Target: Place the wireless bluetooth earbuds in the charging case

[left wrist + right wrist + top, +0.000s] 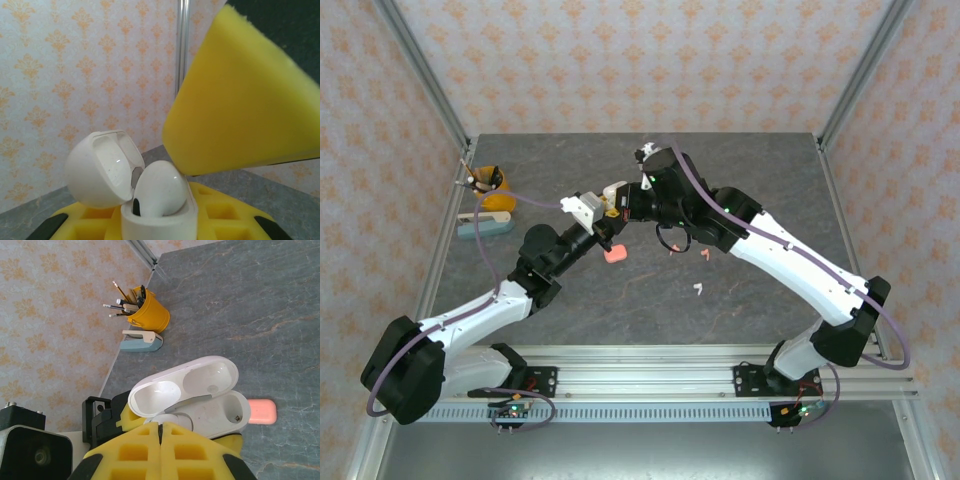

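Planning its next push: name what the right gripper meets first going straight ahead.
Likely the white earbud seated in the open charging case, right before the right gripper's shut jaws; depth is unclear.

Earbud (159, 192) in case (200, 390) over table (740, 180) centre; cup (496, 190) behind stapler (485, 224), far left.

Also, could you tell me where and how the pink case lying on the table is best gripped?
Grip the pink case across its two long straight edges, coming down from above: it lies flat on the table, and its rounded end might slip.
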Robot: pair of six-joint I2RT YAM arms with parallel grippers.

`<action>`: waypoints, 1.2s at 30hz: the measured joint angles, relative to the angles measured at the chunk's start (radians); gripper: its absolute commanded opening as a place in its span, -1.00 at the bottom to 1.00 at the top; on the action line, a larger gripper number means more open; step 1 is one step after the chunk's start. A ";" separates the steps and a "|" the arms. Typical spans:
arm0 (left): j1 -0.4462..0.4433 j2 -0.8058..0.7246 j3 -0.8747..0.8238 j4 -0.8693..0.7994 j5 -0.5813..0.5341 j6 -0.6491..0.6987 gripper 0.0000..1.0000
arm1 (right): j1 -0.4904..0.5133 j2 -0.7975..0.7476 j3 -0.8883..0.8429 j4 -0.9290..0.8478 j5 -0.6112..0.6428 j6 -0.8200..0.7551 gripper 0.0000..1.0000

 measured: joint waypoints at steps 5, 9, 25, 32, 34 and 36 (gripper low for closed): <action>0.001 0.000 -0.002 -0.012 -0.001 0.000 -1.00 | 0.000 0.006 0.000 0.000 0.000 0.000 -0.91; 0.001 0.000 -0.002 -0.013 -0.001 -0.001 -1.00 | 0.000 0.006 0.000 0.000 0.001 0.000 -0.91; 0.001 0.000 -0.002 -0.013 0.000 0.000 -1.00 | -0.002 -0.121 -0.012 0.000 0.162 -0.014 -0.74; 0.001 -0.009 -0.005 -0.014 -0.003 0.013 -1.00 | -0.087 -0.328 -0.275 -0.038 0.270 0.079 0.28; 0.001 -0.020 -0.007 -0.014 -0.006 0.025 -1.00 | -0.119 -0.378 -0.386 -0.066 0.291 0.127 0.46; 0.001 -0.031 -0.009 -0.015 -0.009 0.029 -1.00 | -0.141 -0.406 -0.484 -0.098 0.303 0.180 0.56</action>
